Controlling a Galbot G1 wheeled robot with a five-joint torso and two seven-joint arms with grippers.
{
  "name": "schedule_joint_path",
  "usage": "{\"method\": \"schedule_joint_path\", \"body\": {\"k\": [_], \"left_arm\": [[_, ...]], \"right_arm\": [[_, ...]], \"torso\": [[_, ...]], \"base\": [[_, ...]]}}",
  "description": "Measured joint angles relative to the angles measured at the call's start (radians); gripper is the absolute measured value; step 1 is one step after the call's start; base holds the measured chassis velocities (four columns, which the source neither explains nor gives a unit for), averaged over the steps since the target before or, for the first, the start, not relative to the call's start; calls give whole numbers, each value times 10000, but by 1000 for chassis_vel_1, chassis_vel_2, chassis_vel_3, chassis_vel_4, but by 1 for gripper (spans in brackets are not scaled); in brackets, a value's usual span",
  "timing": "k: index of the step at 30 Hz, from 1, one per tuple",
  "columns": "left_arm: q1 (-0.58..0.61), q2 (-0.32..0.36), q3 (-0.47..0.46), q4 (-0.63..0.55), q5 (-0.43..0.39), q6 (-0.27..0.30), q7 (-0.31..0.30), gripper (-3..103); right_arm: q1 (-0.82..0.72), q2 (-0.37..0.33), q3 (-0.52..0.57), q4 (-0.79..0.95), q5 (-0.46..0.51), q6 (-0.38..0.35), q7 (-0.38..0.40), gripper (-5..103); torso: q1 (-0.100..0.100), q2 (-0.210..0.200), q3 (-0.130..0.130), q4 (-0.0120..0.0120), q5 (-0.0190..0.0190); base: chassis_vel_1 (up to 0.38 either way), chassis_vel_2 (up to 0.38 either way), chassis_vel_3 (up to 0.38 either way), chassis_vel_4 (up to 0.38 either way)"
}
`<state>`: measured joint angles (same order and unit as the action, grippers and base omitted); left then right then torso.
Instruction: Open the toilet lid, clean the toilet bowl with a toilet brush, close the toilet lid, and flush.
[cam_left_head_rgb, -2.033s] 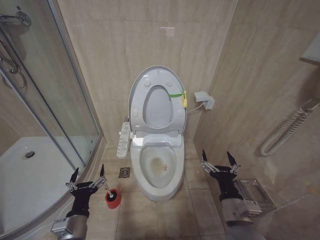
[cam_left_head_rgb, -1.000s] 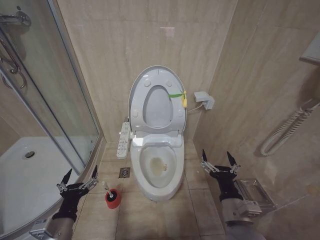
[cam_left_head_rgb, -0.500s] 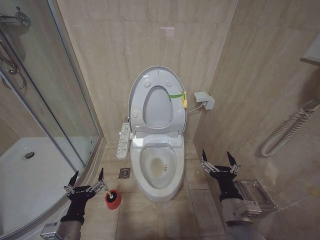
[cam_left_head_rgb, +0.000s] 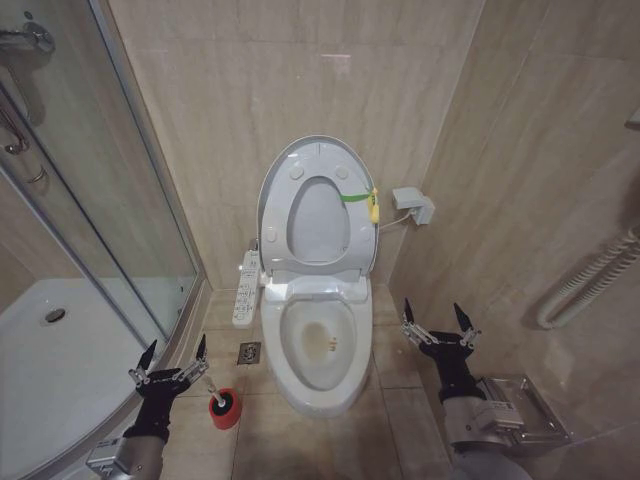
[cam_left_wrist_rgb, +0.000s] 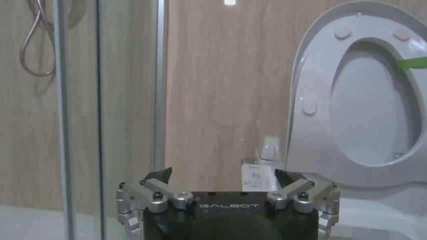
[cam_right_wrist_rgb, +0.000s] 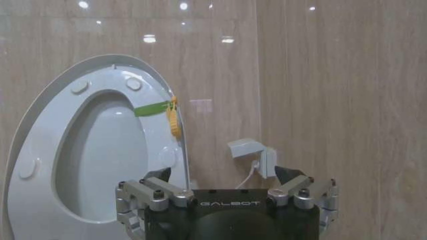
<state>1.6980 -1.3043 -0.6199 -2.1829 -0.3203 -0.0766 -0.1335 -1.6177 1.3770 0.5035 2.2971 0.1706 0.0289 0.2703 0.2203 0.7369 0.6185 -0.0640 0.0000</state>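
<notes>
head: left tool (cam_left_head_rgb: 171, 366) spread, toilet brush (cam_left_head_rgb: 217, 391) just beside its right fingertip in red cup (cam_left_head_rgb: 225, 408); right tool (cam_left_head_rgb: 437, 324) spread, idle beside toilet bowl (cam_left_head_rgb: 318, 340) | left wrist: toilet lid (cam_left_wrist_rgb: 313, 90) upright ahead | handling: brush light, stiff; pinch thin handle.

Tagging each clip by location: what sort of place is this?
A small tiled bathroom: a white ceramic floor toilet bowl with its glossy white oval lid raised, a curved glass shower enclosure beside it, and a toilet brush in a small red cup holder on the floor.
</notes>
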Motion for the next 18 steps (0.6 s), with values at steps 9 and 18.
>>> {"method": "schedule_joint_path", "body": {"k": [9,18], "left_arm": [[-168,4,95,92,-3,110,26,100],[-518,-34,354,1365,329,-214,-194,100]], "right_arm": [[2,0,0,0,0,0,0,100],[1,0,0,1,0,0,0,100]], "torso": [[7,-1,2,1,0],[1,0,0,2,0]], "base": [[-63,53,57,-64],[-15,16,16,-12]]}}
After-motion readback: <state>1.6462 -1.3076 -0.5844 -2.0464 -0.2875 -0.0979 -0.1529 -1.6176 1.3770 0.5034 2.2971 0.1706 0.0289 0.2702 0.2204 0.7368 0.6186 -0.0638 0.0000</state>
